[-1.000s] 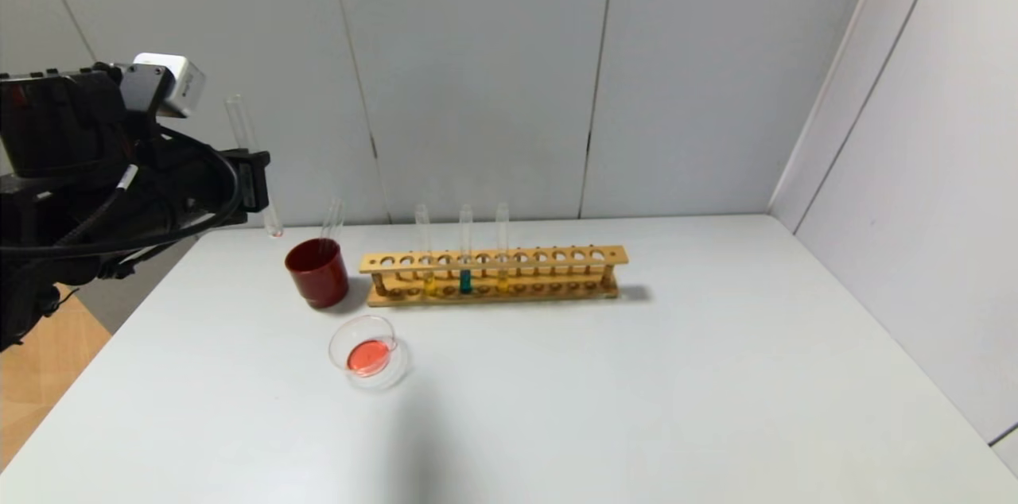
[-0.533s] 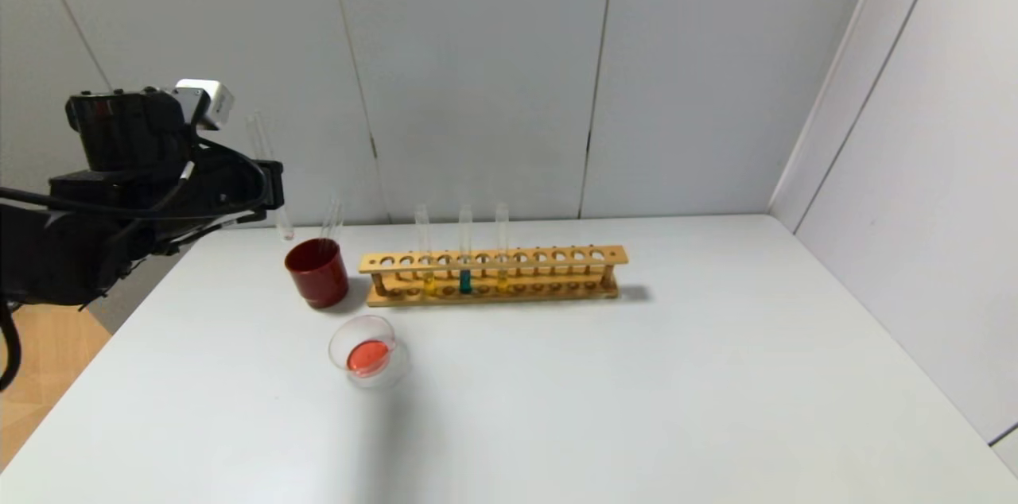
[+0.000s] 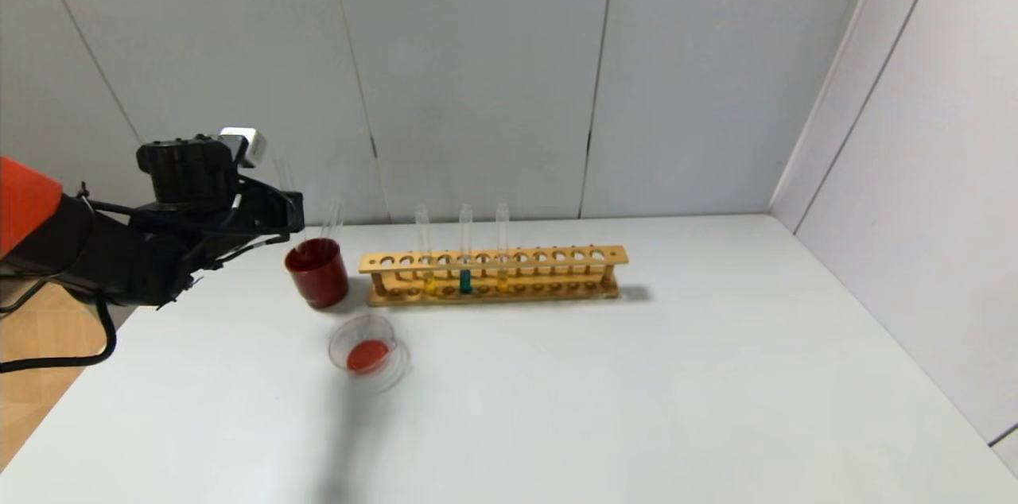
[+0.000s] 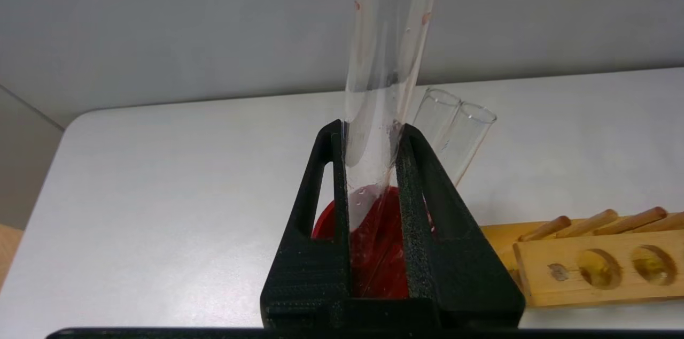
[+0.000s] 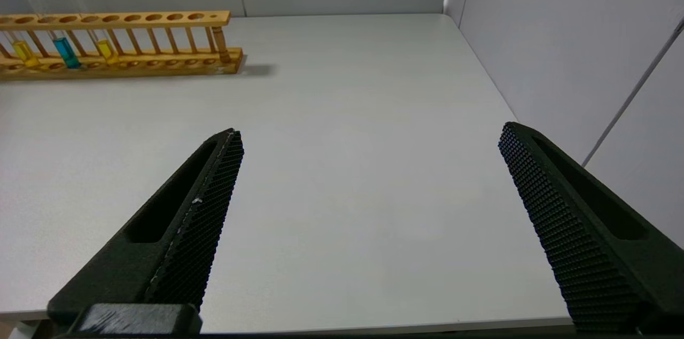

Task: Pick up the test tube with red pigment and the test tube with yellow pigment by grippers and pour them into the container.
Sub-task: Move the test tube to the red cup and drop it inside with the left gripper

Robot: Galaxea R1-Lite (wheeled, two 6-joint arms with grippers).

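My left gripper (image 3: 293, 222) is shut on the test tube with red pigment (image 4: 386, 61), held upright just over the dark red cup (image 3: 317, 275). The tube is nearly empty, with red streaks on the glass. In the left wrist view the left gripper (image 4: 371, 133) clamps the tube's lower part. The container (image 3: 336, 346), a clear dish, holds a red pool in front of the cup. The test tube with yellow pigment (image 3: 429, 281) stands in the wooden rack (image 3: 557, 257). My right gripper (image 5: 368, 133) is open and empty over the table's near right part.
Two empty tubes (image 4: 454, 128) lean in the dark red cup (image 4: 322, 225). A teal tube (image 3: 465, 280) and a more amber yellow tube (image 3: 502, 278) stand in the rack. Walls close the back and right.
My left arm has moved right and down with the tube, from the table's left edge to just over the red cup. The dish and rack have not moved.
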